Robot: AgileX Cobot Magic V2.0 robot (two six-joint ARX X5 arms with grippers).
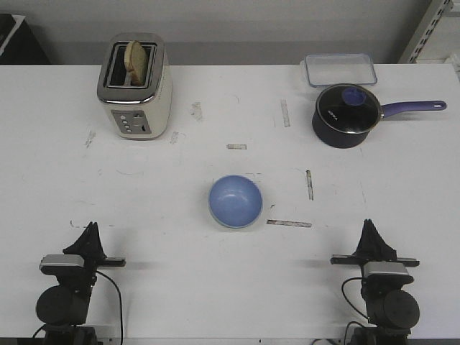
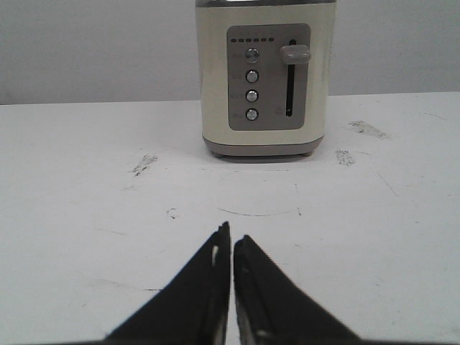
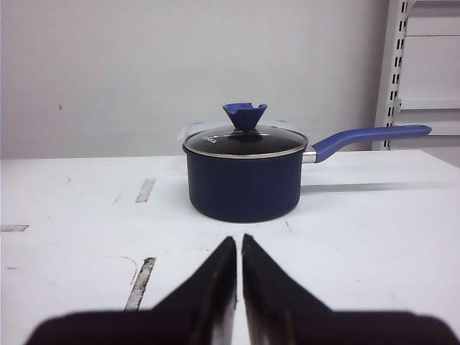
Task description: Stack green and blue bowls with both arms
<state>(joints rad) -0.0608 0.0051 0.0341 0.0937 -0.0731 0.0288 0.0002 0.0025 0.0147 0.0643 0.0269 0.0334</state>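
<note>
My left gripper and right gripper are held above the table's near left and near right parts. Both jaws pinched together, holding nothing.

White table against a pale grey wall

The scuffed white table fills the frame; a plain wall runs along the top, with white metal shelving at upper right.

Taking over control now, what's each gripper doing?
Left gripper: shut, holding nothing, facing the toaster.
Right gripper: shut, holding nothing, facing the saucepan.
</note>
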